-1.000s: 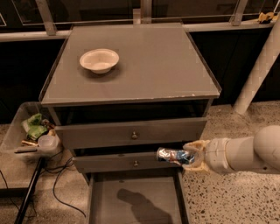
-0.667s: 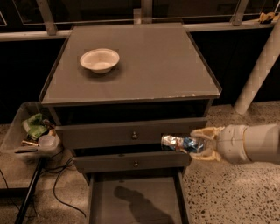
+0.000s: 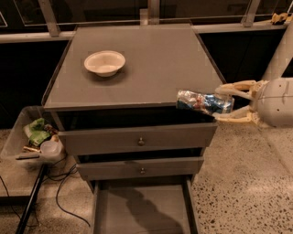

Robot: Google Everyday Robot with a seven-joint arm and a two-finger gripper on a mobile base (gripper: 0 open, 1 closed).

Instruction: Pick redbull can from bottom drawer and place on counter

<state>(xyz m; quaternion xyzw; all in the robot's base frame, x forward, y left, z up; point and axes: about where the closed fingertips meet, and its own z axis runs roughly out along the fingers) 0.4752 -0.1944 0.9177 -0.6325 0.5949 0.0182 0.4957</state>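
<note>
Redbull can [image 3: 204,102]: lying sideways in mid-air at front-rt corner of bench [image 3: 151,64]; its left end overlaps the bench's front edge in view, contact w/ edge can't be told. Rt end clamped in end effector [image 3: 219,103].
Nearest: bottom drawer [image 3: 169,215], pulled out, flat grey floor w/ a dark shadow across it.
Above it: middle drawer [image 3: 142,168] and top drawer [image 3: 137,139], one knob ea., both slightly out.
Left, on floor: clear tub [image 3: 16,141] w/ green items and a white cup; cables [image 3: 64,183] beside it.
Rt: end effector comes in from rt side, cream fingers [image 3: 236,86] closed on the can, one above and one below.
Bench top: white bowl [image 3: 105,62], upright, left-rear area, well apart from can.
Farthest: railing [image 3: 151,13] behind bench.
</note>
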